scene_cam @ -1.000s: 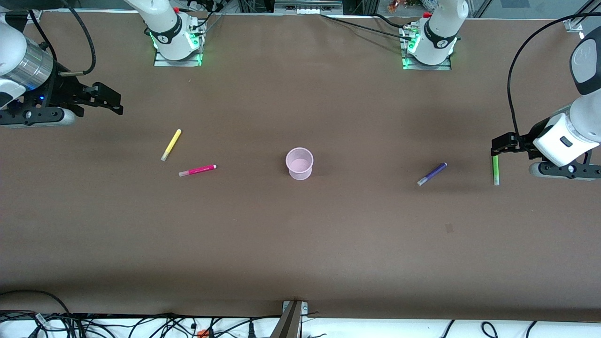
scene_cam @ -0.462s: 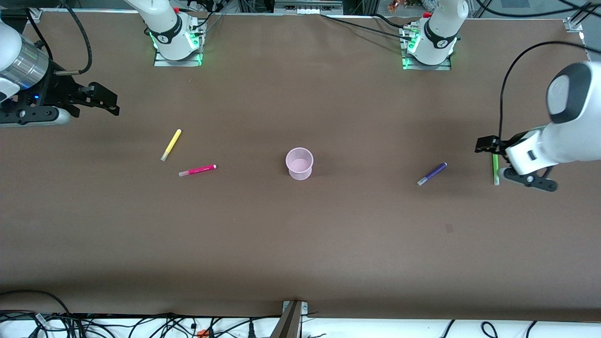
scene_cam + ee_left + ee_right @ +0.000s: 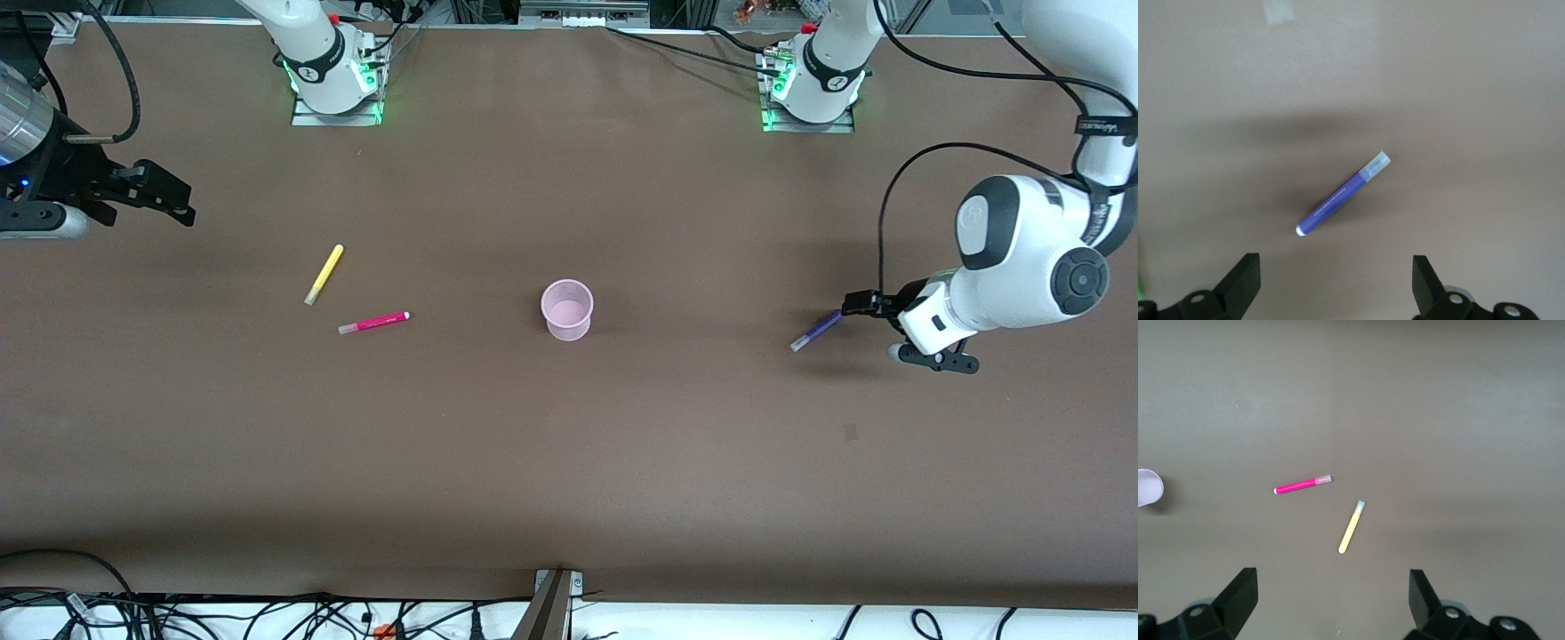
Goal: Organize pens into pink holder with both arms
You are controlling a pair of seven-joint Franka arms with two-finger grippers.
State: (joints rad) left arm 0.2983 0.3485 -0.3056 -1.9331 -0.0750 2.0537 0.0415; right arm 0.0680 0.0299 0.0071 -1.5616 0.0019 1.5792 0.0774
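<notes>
Right arm comes from its base and reaches out past its end of the table; right gripper (image 3: pixel 169 197) hangs over bare tabletop there, jaws spread wide, nothing between them, well apart from every pen. Yellow pen (image 3: pixel 324 275) lies flat on the table toward the right arm's end, slanted. Pink pen (image 3: pixel 373 323) lies flat near it, nearer the front camera and closer to the cup; the two pens don't touch. Right wrist view has both in frame past the open fingers (image 3: pixel 1238 595), plus a sliver of the cup at the edge. Pink holder (image 3: pixel 567 308) stands upright mid-table, inside looks empty, no pen in it. Purple pen (image 3: pixel 818 330) lies flat toward the left arm's end, slanted, pale tip toward the front camera. Left arm loops round from its base with the wrist bent low; left gripper (image 3: pixel 861 303) hangs well above the purple pen's capless end, jaws wide, not gripping. Left wrist view: purple pen centred ahead of the fingers (image 3: pixel 1243 280), clear of both. Sliver of green pen (image 3: pixel 1140 283) at that view's edge.
</notes>
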